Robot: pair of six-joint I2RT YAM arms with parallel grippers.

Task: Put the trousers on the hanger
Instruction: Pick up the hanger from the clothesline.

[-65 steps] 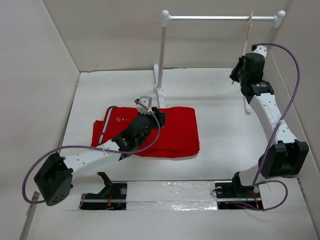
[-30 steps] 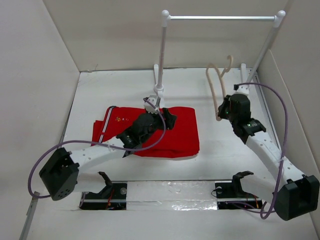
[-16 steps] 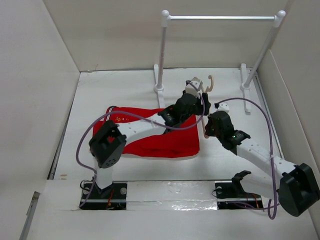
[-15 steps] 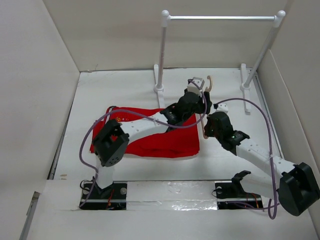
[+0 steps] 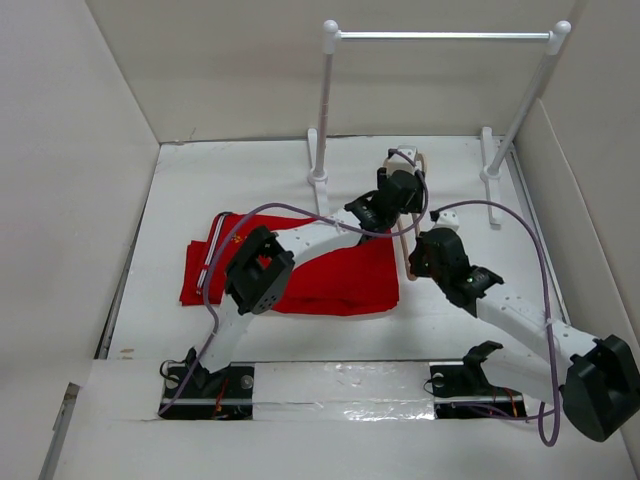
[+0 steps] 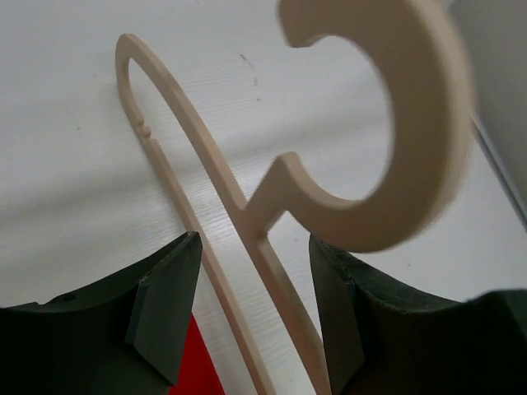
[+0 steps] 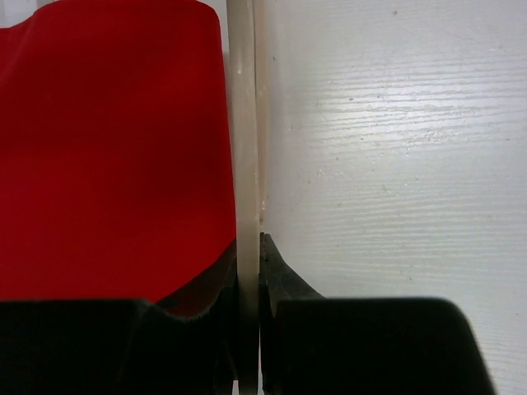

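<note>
The red trousers (image 5: 320,275) lie flat on the table at centre left. The beige hanger (image 5: 404,258) lies along their right edge, its hook pointing to the far side. My right gripper (image 5: 416,256) is shut on the hanger's thin bar (image 7: 245,164), with the trousers (image 7: 107,148) just left of it. My left gripper (image 5: 408,176) reaches over the trousers to the hanger's hook end. In the left wrist view its jaws are open, one on each side of the hanger's neck and bars (image 6: 247,239), below the curved hook (image 6: 403,123). A bit of red trousers (image 6: 202,362) shows there.
A rack with white posts (image 5: 322,110) and a silver bar (image 5: 440,35) stands at the back. Its right post (image 5: 520,100) is near the right wall. White walls close in the left, back and right sides.
My right arm took the hanger off the rack bar and brought it down beside the trousers' right edge. My left arm left the trousers and moved right to the hanger's hook.
</note>
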